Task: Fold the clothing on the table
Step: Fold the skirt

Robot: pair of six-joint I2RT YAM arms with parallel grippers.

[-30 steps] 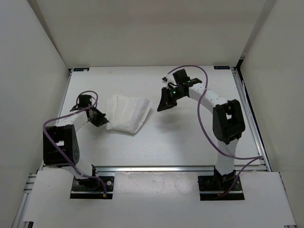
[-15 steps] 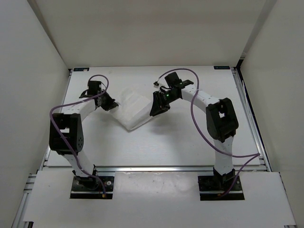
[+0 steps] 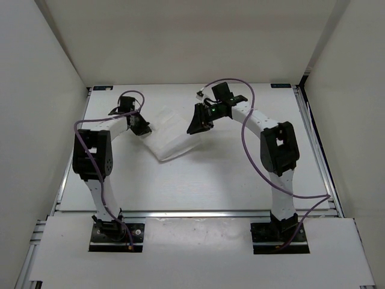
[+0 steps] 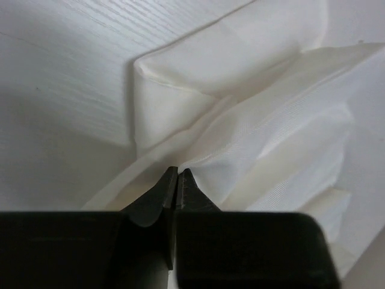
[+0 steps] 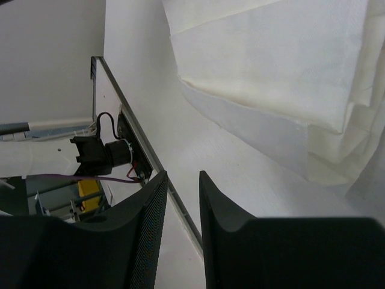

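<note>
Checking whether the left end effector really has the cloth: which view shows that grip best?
Left wrist: the left end effector is shut on a fold of the clothing, close up. Top view shows it tiny; right wrist shows cloth, not the grip.

White enclosure walls (image 3: 180, 36) stand at 9, 12 and 3 o'clock. A white front panel (image 3: 192, 253) lies at 6 o'clock. In the right wrist view, a small yellow object (image 5: 88, 188) shows at 8 o'clock.

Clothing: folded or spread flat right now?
Folded, loosely: the clothing lies in several overlapping layers with creases, not flat; the left gripper pinches one edge.
</note>
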